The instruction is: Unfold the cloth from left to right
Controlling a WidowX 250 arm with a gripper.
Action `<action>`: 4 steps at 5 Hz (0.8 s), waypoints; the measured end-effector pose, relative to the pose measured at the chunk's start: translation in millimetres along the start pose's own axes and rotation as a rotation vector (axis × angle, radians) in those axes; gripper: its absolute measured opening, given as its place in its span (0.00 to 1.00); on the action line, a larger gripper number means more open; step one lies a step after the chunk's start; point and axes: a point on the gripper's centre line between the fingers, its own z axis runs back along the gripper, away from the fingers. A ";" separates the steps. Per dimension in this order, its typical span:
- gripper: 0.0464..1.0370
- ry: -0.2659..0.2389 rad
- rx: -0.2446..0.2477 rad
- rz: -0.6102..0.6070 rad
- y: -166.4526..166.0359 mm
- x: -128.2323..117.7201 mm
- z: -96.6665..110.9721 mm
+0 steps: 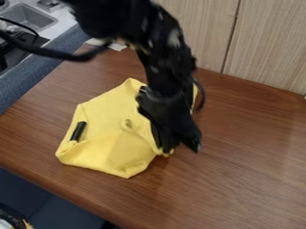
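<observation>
The yellow cloth (110,154) lies crumpled on the brown table, with folds at its middle and along its front edge. My black gripper (181,148) hangs low over the cloth's right side, pointing down. It is open, its two fingertips apart, and the left one is right by the cloth's lower right edge. Whether that fingertip touches the fabric I cannot tell. The arm and gripper hide part of the cloth's right side; a bit of yellow shows to the right of the wrist.
A short black object (78,131) rests at the cloth's left edge. The wooden table (251,179) extends to the right and front. A wood-grain panel (269,44) stands behind it. At the upper left are a blue-grey ledge (36,74) and a grey sink (28,17).
</observation>
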 end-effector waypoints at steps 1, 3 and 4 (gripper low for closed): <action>0.01 0.003 -0.004 -0.048 -14.0 -3.2 -20.2; 0.03 0.038 -0.001 -0.122 -23.5 -2.2 -27.4; 0.18 0.028 0.021 -0.062 -23.9 -0.6 -27.4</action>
